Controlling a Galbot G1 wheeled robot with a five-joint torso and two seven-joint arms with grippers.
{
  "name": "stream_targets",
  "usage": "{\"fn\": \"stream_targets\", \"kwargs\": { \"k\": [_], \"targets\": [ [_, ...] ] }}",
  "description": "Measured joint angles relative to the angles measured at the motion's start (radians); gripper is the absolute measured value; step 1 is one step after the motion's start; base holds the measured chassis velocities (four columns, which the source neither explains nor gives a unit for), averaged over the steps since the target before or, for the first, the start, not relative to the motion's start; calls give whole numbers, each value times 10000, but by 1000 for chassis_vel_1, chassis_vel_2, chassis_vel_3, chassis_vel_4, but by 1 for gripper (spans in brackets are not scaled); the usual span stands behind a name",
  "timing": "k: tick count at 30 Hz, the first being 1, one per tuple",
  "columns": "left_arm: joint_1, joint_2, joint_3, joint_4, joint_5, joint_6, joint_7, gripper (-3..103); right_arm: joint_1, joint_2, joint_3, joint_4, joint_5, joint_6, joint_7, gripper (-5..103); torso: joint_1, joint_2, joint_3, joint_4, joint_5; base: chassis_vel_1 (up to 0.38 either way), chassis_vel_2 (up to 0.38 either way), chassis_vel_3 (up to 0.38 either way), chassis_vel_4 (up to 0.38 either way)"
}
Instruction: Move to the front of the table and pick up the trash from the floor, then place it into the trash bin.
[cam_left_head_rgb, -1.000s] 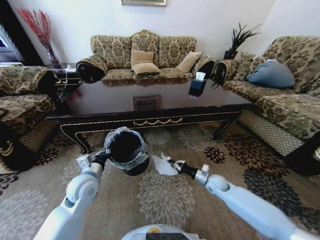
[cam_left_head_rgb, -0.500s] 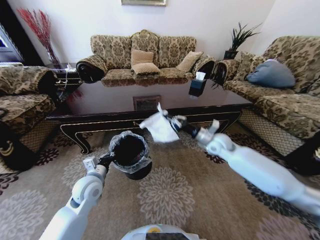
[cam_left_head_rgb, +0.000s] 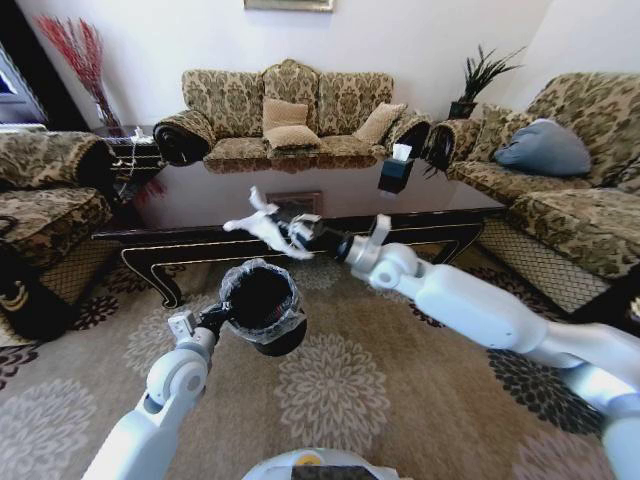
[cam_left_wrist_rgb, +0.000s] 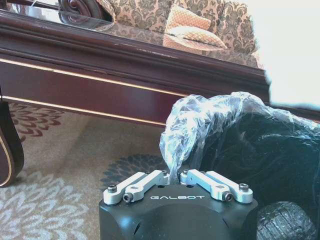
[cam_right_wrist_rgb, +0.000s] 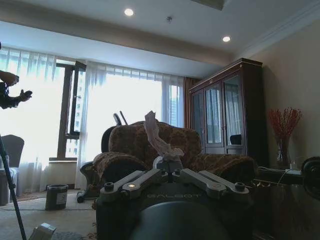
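Nearest to us, our left arm reaches forward and up from low on the left, and our left gripper (cam_left_head_rgb: 212, 318) is pinched shut on the rim of the trash bin (cam_left_head_rgb: 262, 303), holding it lifted above the carpet (cam_left_head_rgb: 340, 400) with its dark mouth tipped toward us; in the left wrist view the fingers (cam_left_wrist_rgb: 150, 180) close on the crinkled plastic bag (cam_left_wrist_rgb: 200, 125) lining the rim. Our right arm stretches from the right side across the middle, elbow bent, wrist turned leftward. Our right gripper (cam_left_head_rgb: 295, 232) is clamped on the white paper (cam_left_head_rgb: 258, 222), which hangs crumpled in the air just above and slightly beyond the bin's opening. Behind both stands the table (cam_left_head_rgb: 300, 215), with a black tissue box (cam_left_head_rgb: 394, 172) toward its right end, and a sofa (cam_left_head_rgb: 290, 110) beyond it.
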Motion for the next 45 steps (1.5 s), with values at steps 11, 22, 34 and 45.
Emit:
{"fn": "stream_targets", "kwargs": {
  "k": [11,22,34,45],
  "targets": [
    [15,-31,-68,-122,-31,-1,2,3,-397,494,-621,-663,-858,202,32,0,0,-1,0,0,0,0,0,0,0],
    [83,6,-157,-158,-35,-27,4,3,-640,592,-1088,-719,-1967,1172,492,19,-1,0,0,0,1,0,0,0,0],
    [11,-81,-101,-85,-15,-48,16,3,-188,102,-1057,-783,-2698,132,-127,63,-1,0,0,-2,1,0,0,0,0],
    [31,-119,-75,-92,3,-54,27,3,-153,173,-1156,-1439,-2954,-276,372,98,-1,0,0,1,1,0,0,0,0]
  ]
}}
